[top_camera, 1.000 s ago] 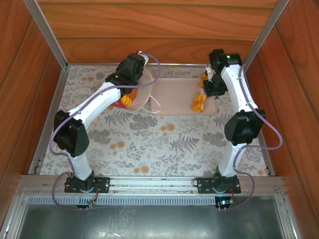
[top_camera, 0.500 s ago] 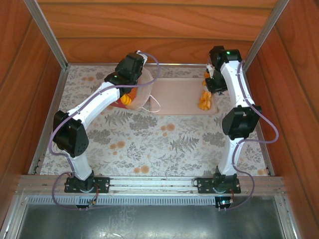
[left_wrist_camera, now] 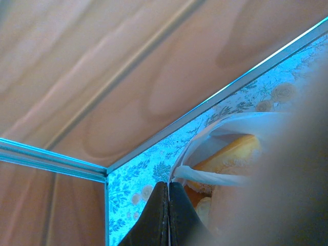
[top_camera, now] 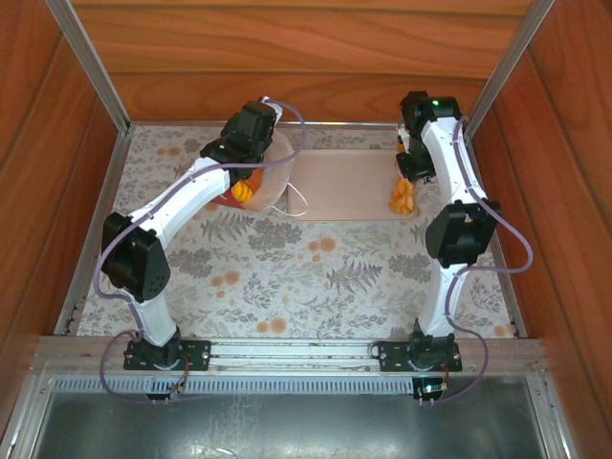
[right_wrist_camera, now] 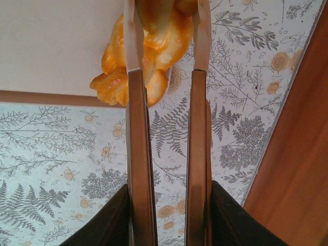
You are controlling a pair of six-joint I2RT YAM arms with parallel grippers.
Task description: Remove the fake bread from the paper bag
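- Firmly, the left fingers (left_wrist_camera: pixel 154 223) pinched the paper bag (left_wrist_camera: pixel 225 123) at its rim, fully closed.
- Meanwhile the right fingers (right_wrist_camera: pixel 110 225) clamped narrow on tongs (right_wrist_camera: pixel 138 154) gripping bread (right_wrist_camera: pixel 159 36) just ahead.

Brightly, evenly lit from overhead, with faint shadows on the table (top_camera: pixel 316 277); blue-cast and blurred lower right at left wrist; crisp at right wrist.

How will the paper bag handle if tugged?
Probably floppy: the rim of the paper bag curls where the left gripper pinches it. Thin paper, so likely light: a tug may drag or tip it, and the fake bread inside could spill.
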